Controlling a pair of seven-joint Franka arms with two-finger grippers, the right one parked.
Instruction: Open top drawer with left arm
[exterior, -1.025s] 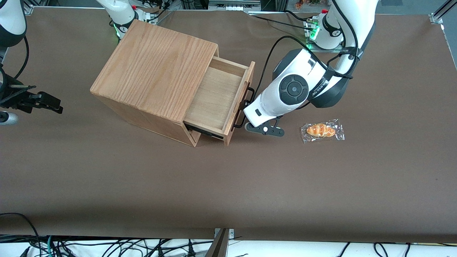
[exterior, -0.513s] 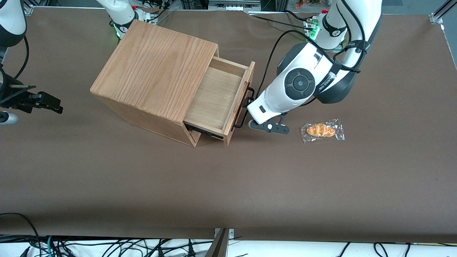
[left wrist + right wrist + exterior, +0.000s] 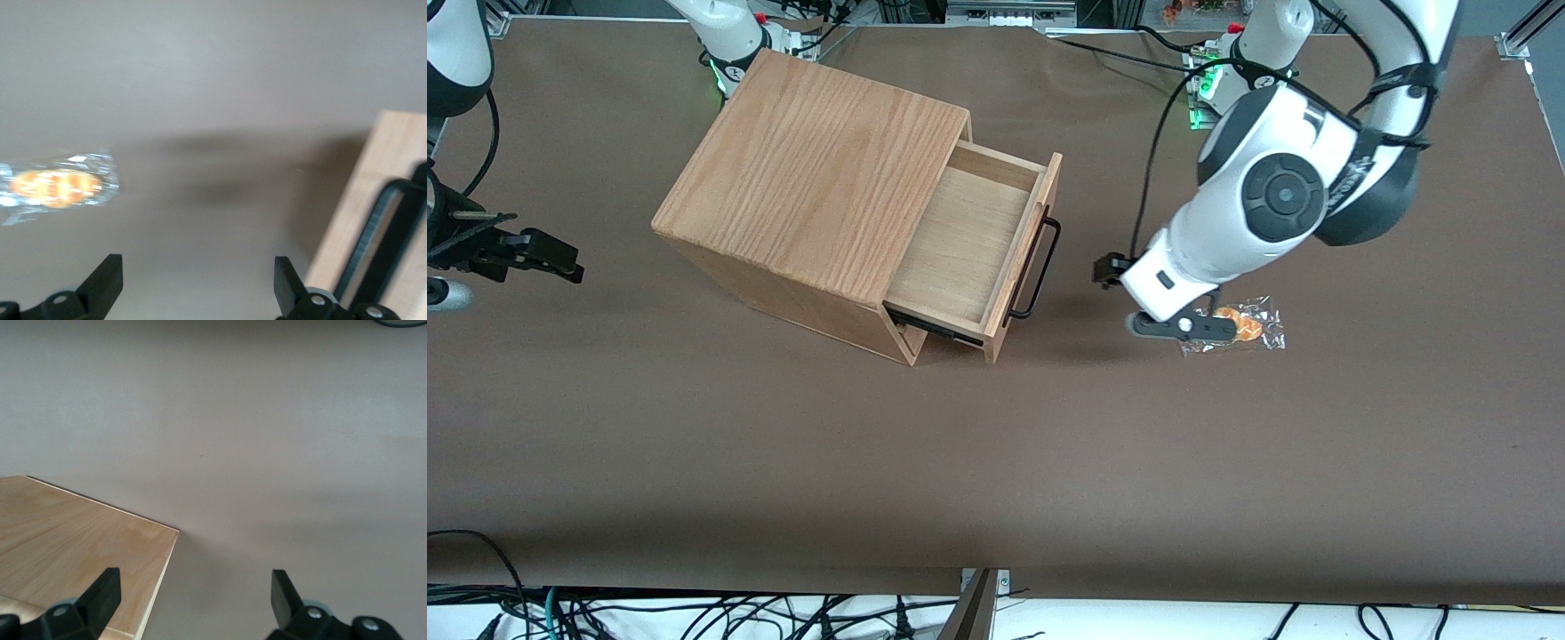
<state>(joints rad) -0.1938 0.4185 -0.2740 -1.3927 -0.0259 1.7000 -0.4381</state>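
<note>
- Front view: the top drawer (image 3: 969, 244) stands pulled well out of the wooden box (image 3: 818, 182), its bare floor showing. The black bar handle (image 3: 1036, 267) hangs free, with nothing touching it.
- Front view: the left arm (image 3: 1272, 191) holds its gripper (image 3: 1129, 298) well apart from the handle, toward the working arm's end of the table, high above the table near a wrapped pastry (image 3: 1240, 327), part of which the gripper's mount hides. Finger spacing cannot be read here.
- Left wrist view: the two fingertips (image 3: 107, 280) stand wide apart with only bare table (image 3: 213, 100) between them; nothing is held. The drawer front (image 3: 363, 193) and its handle (image 3: 383, 227) show at the edge of view, and the pastry (image 3: 57, 187) lies near.
- Right wrist view: only the box top (image 3: 73, 540) and table show.
- Judgement: the opening looks essentially done. Good practice is to retreat clear of the handle and pass above the pastry without dragging it.
</note>
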